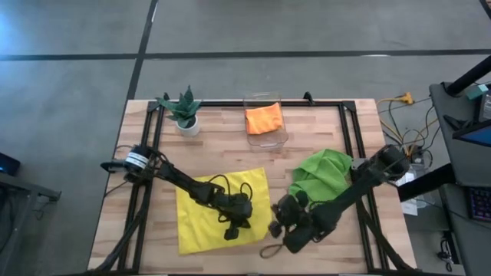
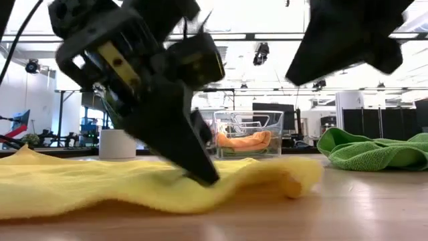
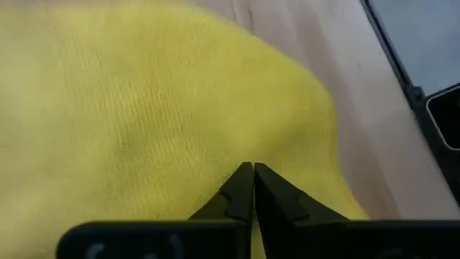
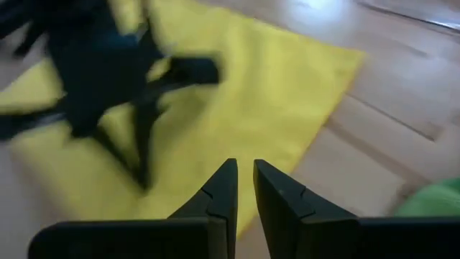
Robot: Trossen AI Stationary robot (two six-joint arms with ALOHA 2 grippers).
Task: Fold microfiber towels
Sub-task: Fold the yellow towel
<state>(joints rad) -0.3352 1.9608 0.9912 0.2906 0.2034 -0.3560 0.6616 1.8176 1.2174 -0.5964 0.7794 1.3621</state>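
Observation:
A yellow towel lies spread on the table's near middle, its near right corner rolled into a small hump. My left gripper is shut, its tips down on this towel near its right side. My right gripper hovers just off the towel's near right corner, raised above the table. Its fingers stand a narrow gap apart with nothing between them. A lime green towel lies crumpled at the right. An orange towel sits folded in a clear bin. My left gripper sets its shut fingertips on the yellow towel's upper face, a little in from its right edge. The fingers slant down from the table's left. The towel stays on the table. Whether a fold is caught between the tips, I cannot tell.
A clear bin stands at the far middle and a small potted plant at the far left. Black frame rails run along the table's sides. Bare wood lies between the yellow towel and the bin.

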